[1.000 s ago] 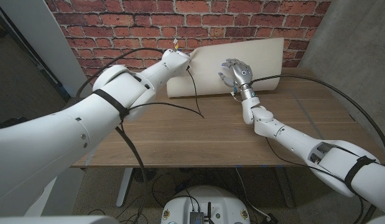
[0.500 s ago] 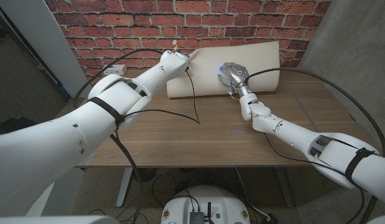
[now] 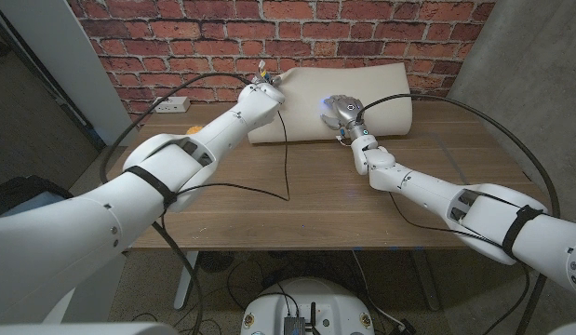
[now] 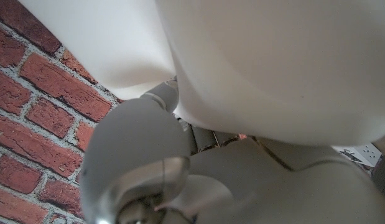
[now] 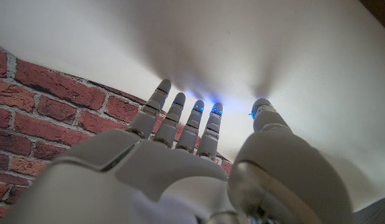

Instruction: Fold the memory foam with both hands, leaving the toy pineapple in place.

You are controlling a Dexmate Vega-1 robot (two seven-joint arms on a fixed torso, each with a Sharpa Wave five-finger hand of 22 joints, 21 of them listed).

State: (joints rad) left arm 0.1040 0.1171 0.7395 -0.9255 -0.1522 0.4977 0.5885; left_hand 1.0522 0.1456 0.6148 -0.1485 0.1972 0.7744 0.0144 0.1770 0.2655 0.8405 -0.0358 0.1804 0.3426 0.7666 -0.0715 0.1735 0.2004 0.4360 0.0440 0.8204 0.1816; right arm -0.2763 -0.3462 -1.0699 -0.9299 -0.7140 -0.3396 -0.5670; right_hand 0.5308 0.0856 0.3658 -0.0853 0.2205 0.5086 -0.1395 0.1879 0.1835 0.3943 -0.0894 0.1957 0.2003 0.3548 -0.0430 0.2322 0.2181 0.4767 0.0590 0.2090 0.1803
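The cream memory foam (image 3: 381, 93) lies at the back of the wooden table (image 3: 269, 219), its rear part raised against the brick wall. My left hand (image 3: 262, 91) is at the foam's left end. In the left wrist view that hand (image 4: 136, 149) reaches a finger between two layers of foam (image 4: 273, 62) and holds the edge. My right hand (image 3: 341, 110) presses on the foam's front face. In the right wrist view its straight fingers (image 5: 198, 109) touch the foam (image 5: 273, 50). A small orange-yellow thing, probably the toy pineapple (image 3: 192, 105), sits left of the foam.
A white power strip (image 3: 171, 102) lies at the table's back left beside the small orange-yellow thing. Black cables (image 3: 286, 177) hang from both arms over the table. The brick wall stands right behind the foam, and a grey wall closes the right side.
The right hand has moved lower on the foam. The foam's raised part now stands lower and narrower. The left arm has swung aside, uncovering the power strip and the small orange-yellow thing.
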